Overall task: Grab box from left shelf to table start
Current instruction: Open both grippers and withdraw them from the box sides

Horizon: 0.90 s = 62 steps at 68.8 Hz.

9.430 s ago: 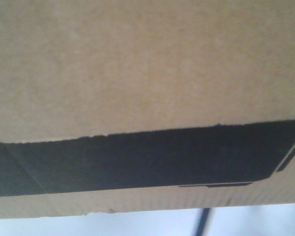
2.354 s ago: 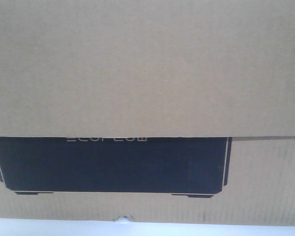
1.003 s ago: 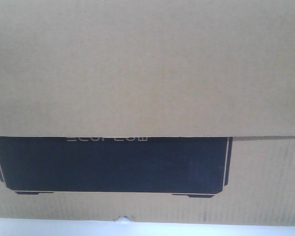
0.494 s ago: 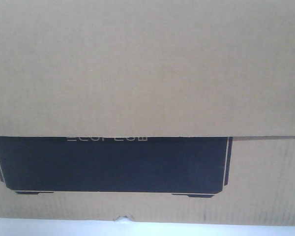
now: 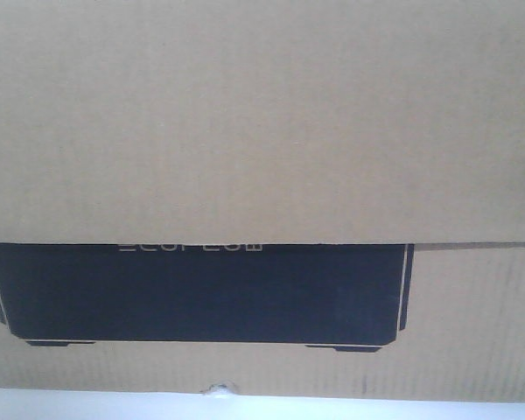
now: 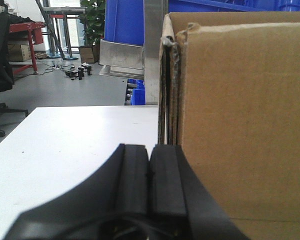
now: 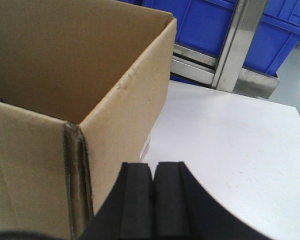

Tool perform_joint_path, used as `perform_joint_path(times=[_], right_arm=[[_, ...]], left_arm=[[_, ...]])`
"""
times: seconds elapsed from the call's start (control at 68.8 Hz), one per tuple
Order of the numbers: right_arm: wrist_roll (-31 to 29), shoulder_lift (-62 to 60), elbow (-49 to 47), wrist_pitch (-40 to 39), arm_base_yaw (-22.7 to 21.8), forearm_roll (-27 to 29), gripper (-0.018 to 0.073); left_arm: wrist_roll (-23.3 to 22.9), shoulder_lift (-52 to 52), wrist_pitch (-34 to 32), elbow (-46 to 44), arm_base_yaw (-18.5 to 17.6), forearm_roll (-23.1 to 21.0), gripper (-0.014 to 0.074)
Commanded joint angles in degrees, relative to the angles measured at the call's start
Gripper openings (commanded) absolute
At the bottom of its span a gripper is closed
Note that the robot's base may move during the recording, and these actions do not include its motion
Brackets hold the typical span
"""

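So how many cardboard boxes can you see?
1 for sure: the big brown box on the white table, seen from three sides. Others may hide behind it.

My left hand [image 6: 149, 175] is all matte black: two thick fingers [image 6: 132, 180] with flat, squared, rubbery-looking pads and outer backs that flare in a smooth curve toward the base. My right hand [image 7: 153, 200] looks the same, its blocky black pads [image 7: 169, 200] slightly grainy, the curved shells behind them plain and unmarked
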Motion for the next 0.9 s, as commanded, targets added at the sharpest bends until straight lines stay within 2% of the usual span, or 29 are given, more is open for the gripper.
perform_joint_path(times=[0.0,0.494,0.567,0.741,0.886], right_arm=[[-0.5,0.4,-1.6,-4.7,-0.3,-1.3,0.0058],[-0.5,0.2,-0.4,-5.2,-0.9,-0.5,0.0058],[-0.5,-0.1,1.1,-6.2,-3.5,0.6,0.0058],[-1.4,-4.5,10.2,-12.9,-13.4,5.3,0.0058],[-2.3,-10.7,19.8,-18.8,-16.9,10.2,0.0058]], left_arm=[[0.1,-0.7,-5.4,-0.2,0.0,-0.5,-0.0090],[0.1,-0.7,-5.4,-0.2,0.0,-0.5,-0.0090],[0.1,-0.7,-5.4,-0.2,0.0,-0.5,-0.0090],[0.1,-0.7,-5.4,-0.2,0.0,-0.5,-0.0090],[0.1,-0.7,-5.4,-0.2,0.0,-0.5,-0.0090]])
